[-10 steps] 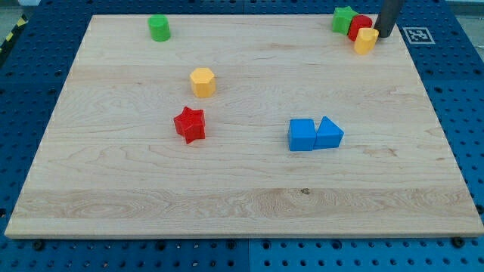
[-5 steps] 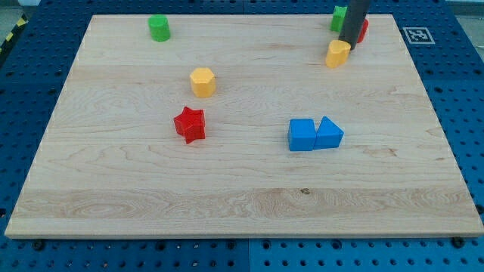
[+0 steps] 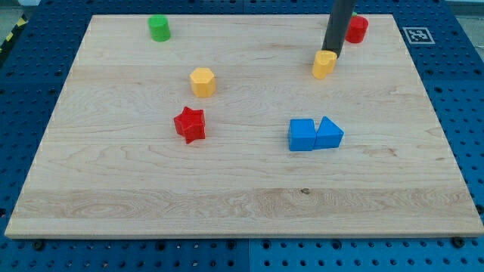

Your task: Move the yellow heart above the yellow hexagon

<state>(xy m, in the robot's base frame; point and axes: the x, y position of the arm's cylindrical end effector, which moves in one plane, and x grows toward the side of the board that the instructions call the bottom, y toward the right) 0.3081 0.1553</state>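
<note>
The yellow heart [image 3: 324, 64] lies on the wooden board right of centre near the view's top. My tip [image 3: 332, 56] touches its upper right side. The yellow hexagon [image 3: 203, 81] lies far to the heart's left and slightly lower. The rod rises from the tip to the view's top edge.
A red star [image 3: 189, 125] lies below the hexagon. A blue cube [image 3: 302, 135] and a blue triangle [image 3: 329, 133] touch each other below the heart. A green cylinder [image 3: 159, 28] is at top left. A red block [image 3: 357, 29] sits at top right; the rod hides the green block there.
My tip has moved left and down the view, pushing the yellow heart away from the red and green blocks at top right toward the board's middle.
</note>
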